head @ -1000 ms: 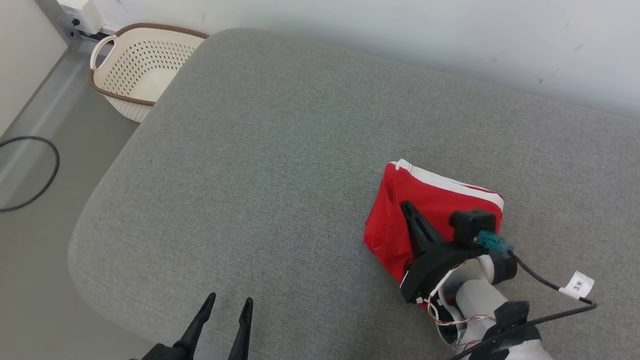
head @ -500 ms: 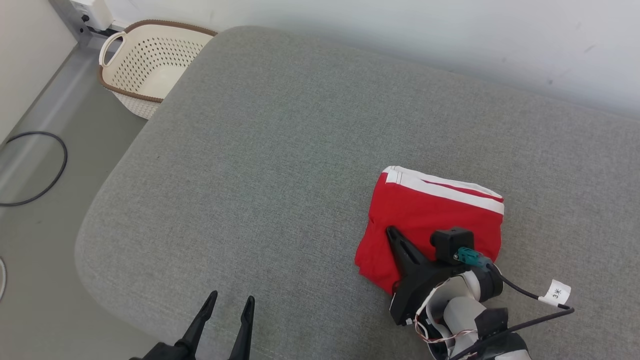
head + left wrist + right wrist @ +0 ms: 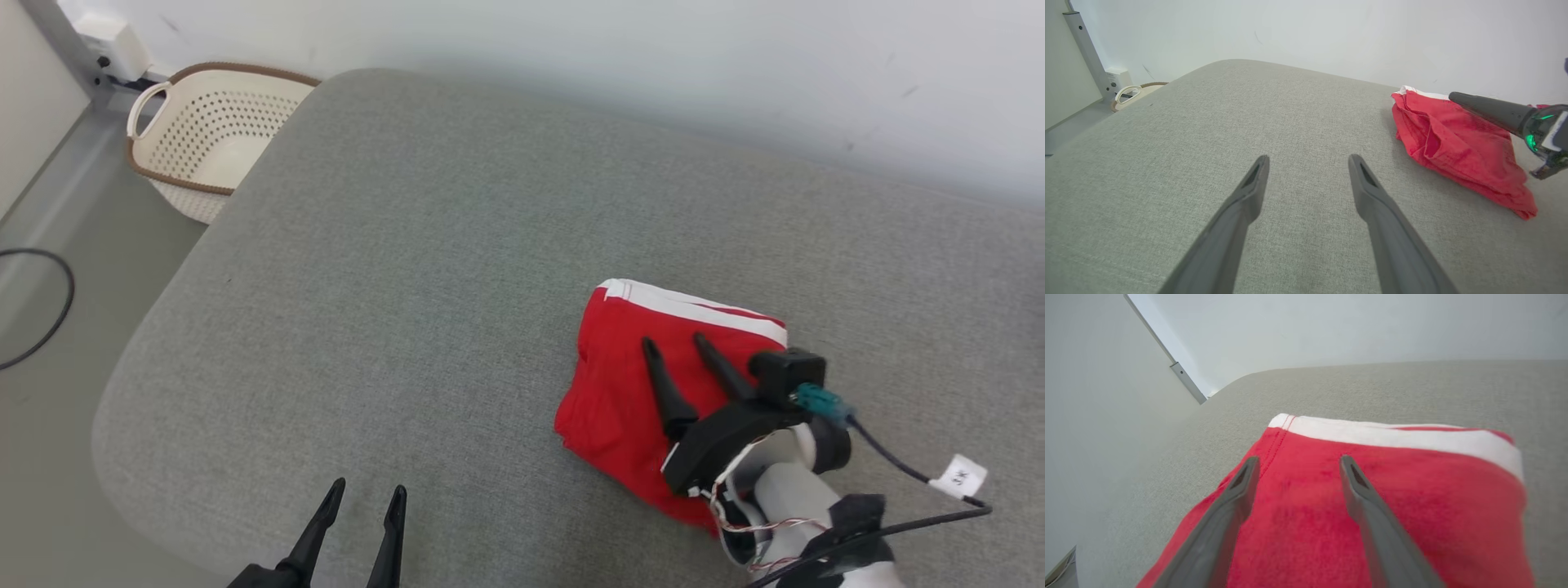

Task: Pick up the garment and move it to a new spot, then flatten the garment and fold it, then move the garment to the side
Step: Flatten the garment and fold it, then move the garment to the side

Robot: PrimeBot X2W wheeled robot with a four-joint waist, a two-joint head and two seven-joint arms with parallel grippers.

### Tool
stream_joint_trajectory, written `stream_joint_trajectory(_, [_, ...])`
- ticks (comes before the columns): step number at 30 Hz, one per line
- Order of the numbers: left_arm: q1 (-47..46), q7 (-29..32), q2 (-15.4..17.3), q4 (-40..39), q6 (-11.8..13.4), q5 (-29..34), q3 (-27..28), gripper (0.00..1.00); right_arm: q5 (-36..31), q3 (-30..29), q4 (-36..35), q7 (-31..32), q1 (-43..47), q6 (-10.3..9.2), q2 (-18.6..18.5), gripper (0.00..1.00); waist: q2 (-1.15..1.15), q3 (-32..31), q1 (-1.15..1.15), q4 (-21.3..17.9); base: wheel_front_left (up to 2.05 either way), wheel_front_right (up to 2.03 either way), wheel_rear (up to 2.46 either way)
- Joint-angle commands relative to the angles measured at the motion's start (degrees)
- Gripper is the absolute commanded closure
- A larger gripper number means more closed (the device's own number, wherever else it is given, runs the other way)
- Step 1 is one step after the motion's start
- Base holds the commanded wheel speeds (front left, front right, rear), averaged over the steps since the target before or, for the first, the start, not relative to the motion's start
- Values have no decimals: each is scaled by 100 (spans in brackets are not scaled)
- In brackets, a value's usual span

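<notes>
The garment (image 3: 620, 392) is a folded red cloth with a white band along its far edge, lying on the grey cushion (image 3: 441, 269) toward the right. It also appears in the left wrist view (image 3: 1453, 143) and in the right wrist view (image 3: 1392, 514). My right gripper (image 3: 676, 343) hovers over the garment with its two fingers spread apart and nothing between them; the right wrist view (image 3: 1296, 461) shows them parted above the red cloth. My left gripper (image 3: 366, 494) stands open near the cushion's front edge, far left of the garment, and the left wrist view (image 3: 1308, 159) shows bare cushion between its fingers.
A cream perforated basket (image 3: 204, 139) with a brown rim stands on the floor beyond the cushion's far left corner. A black cable (image 3: 49, 310) loops on the floor at the left. A pale wall (image 3: 653, 73) runs behind the cushion.
My right gripper has opened and let go of the garment, which now lies flat on the cushion. The head camera has shifted slightly. The left gripper has not moved.
</notes>
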Motion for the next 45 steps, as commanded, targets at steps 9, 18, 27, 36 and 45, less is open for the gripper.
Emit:
stream_joint_trajectory(9, [232,-26,40,-69,39,71,124,0,-115,-563,-291,-4,189,0,-453,0,-1,-267,0,-412,0,0,0])
stream_joint_trajectory(18, [333,-26,61,-98,51,65,189,0,265,-411,125,172,306,0,-508,0,-1,-373,0,-543,0,0,0])
stream_joint_trajectory(27, [304,-27,31,-83,1,76,149,0,804,30,382,513,343,0,-483,0,-1,-358,0,-494,0,0,0])
stream_joint_trajectory(36, [285,-27,1,-85,-52,93,142,0,1383,382,758,738,202,0,-453,0,-1,-257,0,-398,0,0,0])
stream_joint_trajectory(45, [297,-26,-16,-83,-37,118,230,0,1611,1001,639,425,-276,0,-799,100,-1,-233,0,-632,0,0,0])
